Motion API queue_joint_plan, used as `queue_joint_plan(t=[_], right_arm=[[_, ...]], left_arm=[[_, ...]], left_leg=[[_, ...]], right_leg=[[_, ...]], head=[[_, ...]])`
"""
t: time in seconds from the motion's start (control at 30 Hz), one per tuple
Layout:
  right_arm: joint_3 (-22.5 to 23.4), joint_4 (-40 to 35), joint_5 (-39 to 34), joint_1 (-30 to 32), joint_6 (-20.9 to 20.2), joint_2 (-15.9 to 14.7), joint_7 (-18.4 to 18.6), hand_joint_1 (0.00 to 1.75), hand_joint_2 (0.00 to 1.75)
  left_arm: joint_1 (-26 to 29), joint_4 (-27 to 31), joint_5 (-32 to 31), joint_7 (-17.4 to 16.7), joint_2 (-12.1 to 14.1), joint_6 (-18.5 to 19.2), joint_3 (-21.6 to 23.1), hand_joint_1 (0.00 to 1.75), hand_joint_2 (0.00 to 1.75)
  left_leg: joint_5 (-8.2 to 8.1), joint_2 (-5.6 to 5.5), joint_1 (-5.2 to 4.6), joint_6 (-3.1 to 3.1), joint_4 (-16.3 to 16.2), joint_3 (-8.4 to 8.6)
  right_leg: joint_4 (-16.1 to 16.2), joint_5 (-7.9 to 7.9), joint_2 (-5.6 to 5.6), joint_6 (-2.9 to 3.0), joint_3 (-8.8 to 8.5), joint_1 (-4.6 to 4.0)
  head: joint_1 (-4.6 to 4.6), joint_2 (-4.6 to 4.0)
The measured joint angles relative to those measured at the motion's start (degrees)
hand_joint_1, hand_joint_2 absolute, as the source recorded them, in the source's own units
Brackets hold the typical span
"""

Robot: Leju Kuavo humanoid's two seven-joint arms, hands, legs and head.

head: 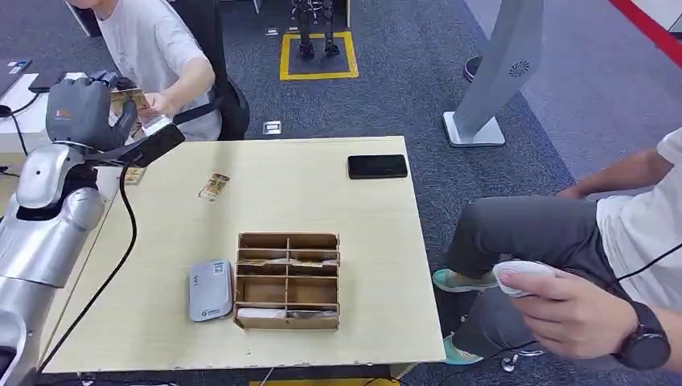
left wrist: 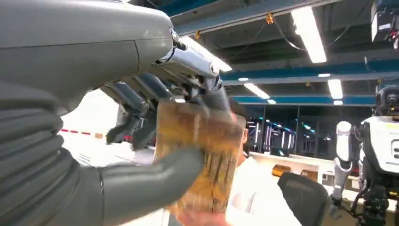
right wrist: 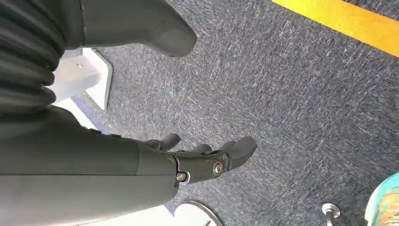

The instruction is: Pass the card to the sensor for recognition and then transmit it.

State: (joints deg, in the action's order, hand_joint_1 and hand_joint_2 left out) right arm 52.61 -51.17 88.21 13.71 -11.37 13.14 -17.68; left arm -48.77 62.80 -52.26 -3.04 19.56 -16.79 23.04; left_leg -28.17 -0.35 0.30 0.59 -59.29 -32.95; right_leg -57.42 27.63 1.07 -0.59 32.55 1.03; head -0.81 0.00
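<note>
Head view: high, facing forward and down on the wooden table [head: 378, 241], mid-range; left hand [head: 80, 112] raised at upper left of frame. Left wrist view: very close behind the left hand [left wrist: 94, 141], tilted up toward ceiling lights [left wrist: 308, 33]; shares that hand and the card [left wrist: 202, 155] with head view. Right wrist view: close behind the right hand [right wrist: 188, 160], facing down at carpet [right wrist: 306, 103].

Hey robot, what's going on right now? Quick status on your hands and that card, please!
Left hand raised, holding card up to a seated person's hand. Right hand hanging over carpet, fingers apart, holding nothing. Another card lies on the table. Nothing blocking.
</note>
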Motion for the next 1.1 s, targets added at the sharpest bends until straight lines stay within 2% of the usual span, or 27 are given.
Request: queue_joint_plan(t=[0.13,0.57,0.7,0.77,0.9,0.97,1.03,1.1], right_arm=[[0.0,0.5,0.0,0.0,0.3,-0.1,-0.2,0.0,1.75],[0.0,-0.2,0.0,0.5,-1.5,-0.1,0.0,0.0,1.75],[0.3,-1.6,0.0,0.9,-2.9,0.1,-0.1,0.0,1.75],[0.8,-3.0,0.0,1.4,-3.7,0.6,-0.4,0.0,1.75],[1.6,-5.5,0.0,2.1,-5.1,1.7,-0.6,0.0,1.75],[2.0,-7.2,0.0,2.6,-6.4,2.4,-0.7,0.0,1.75],[2.6,-9.9,-0.1,3.7,-8.6,3.4,-0.5,0.0,1.75],[2.8,-12.4,-2.0,5.7,-10.9,4.2,1.7,0.0,1.75]], left_arm=[[0.7,0.0,-0.1,0.3,1.3,-2.1,0.0,0.0,1.75],[2.9,0.1,0.9,0.8,5.3,-3.8,-1.0,0.0,1.75],[4.3,0.9,0.8,2.3,6.7,-7.0,-2.3,0.0,1.75],[6.1,2.6,0.9,3.3,7.8,-9.3,-3.3,0.0,1.75],[9.4,5.9,0.6,4.1,9.9,-11.1,-5.6,0.0,1.75],[12.4,8.5,1.0,4.8,11.3,-14.1,-7.3,0.0,1.75],[17.8,13.3,4.0,5.6,13.1,-17.6,-10.8,0.0,1.75],[25.0,19.2,7.8,6.8,14.6,-18.6,-16.7,0.0,1.75]], left_leg=[[0.0,0.01,0.01,0.0,0.0,0.01],[0.01,0.0,0.01,0.0,0.0,0.01],[0.01,0.0,0.0,0.0,0.0,0.01],[0.0,0.03,0.0,0.0,0.0,0.02],[0.01,0.01,0.01,-0.01,0.0,0.01],[-0.02,0.16,0.01,-0.03,0.1,0.04],[-0.12,0.4,0.01,-0.07,0.1,0.12],[-0.25,0.54,0.01,-0.09,0.1,0.19]], right_leg=[[0.0,0.0,0.0,0.0,0.0,0.0],[0.0,0.0,-0.01,0.0,-0.02,0.0],[0.0,0.0,-0.01,0.0,-0.02,0.0],[0.0,0.0,0.02,0.0,-0.01,0.0],[0.0,0.03,-0.01,0.0,-0.02,-0.01],[-0.1,0.03,0.14,0.0,-0.03,0.0],[-0.1,0.05,0.39,0.02,-0.02,0.0],[-0.1,0.16,0.52,0.1,-0.03,0.0]], head=[[0.0,0.0],[0.0,0.0],[0.02,0.0],[0.0,0.0],[0.02,0.0],[0.02,0.0],[0.02,0.0],[-0.02,0.0]])
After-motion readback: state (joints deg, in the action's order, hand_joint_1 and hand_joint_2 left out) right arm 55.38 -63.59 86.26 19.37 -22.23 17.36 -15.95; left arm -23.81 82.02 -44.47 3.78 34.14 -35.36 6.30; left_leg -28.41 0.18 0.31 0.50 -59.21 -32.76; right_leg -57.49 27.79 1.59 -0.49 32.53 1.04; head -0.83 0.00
